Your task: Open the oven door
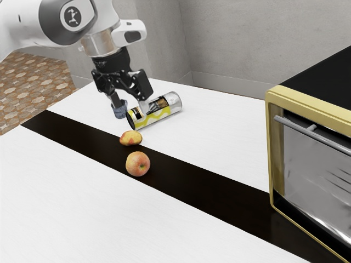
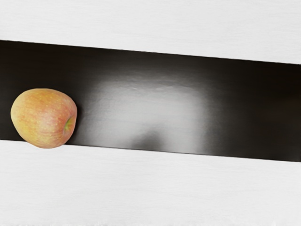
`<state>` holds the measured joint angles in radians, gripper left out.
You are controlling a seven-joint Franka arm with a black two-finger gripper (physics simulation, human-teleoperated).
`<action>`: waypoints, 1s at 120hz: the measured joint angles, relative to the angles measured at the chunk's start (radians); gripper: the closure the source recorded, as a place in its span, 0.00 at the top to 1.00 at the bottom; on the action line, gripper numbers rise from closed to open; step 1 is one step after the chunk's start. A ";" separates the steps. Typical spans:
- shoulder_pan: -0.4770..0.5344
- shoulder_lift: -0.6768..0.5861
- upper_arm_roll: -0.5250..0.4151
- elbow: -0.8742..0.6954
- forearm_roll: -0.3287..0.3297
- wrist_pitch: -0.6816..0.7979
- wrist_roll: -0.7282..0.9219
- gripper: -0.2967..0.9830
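- Far left, toward 10 o'clock of the exterior view, patterned floor tiles (image 1: pixel 33 82) lie beyond the white table (image 1: pixel 71 186), and the white arm (image 1: pixel 19 27) comes in above them.
- At 10 o'clock there is a small bluish thing, perhaps a cup (image 1: pixel 119 112), by one finger of the gripper.
- Also at 10 o'clock, the black gripper (image 1: pixel 130 106) hangs with its jaws apart, released, with nothing clasped between them.
- Near 9 o'clock, a yellow-red fruit (image 1: pixel 130 138) rests at the edge of the black strip (image 1: pixel 192 183).
- Toward 8 o'clock, an apple (image 1: pixel 137 164) sits on that strip; the wrist view has it too, by the strip's edge.
- Toward 11 o'clock, a yellow-labelled can (image 1: pixel 159 114) lies on its side.
- Far right, between 3 and 4 o'clock, stands the gold-framed oven (image 1: pixel 277 159), its door (image 1: pixel 312 186) closed, the bar handle (image 1: pixel 296 126) well apart from the gripper.
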<state>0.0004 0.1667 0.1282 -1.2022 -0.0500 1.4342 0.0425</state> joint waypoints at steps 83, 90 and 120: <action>-0.058 -0.171 -0.933 0.158 -0.025 -0.033 0.488 0.76; -0.090 -0.078 -0.966 0.165 -0.001 0.006 0.565 0.76; -0.227 0.149 -0.877 0.253 0.177 0.118 0.795 0.77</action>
<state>-0.2270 0.3154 -0.7490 -0.9496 0.1270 1.5526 0.8379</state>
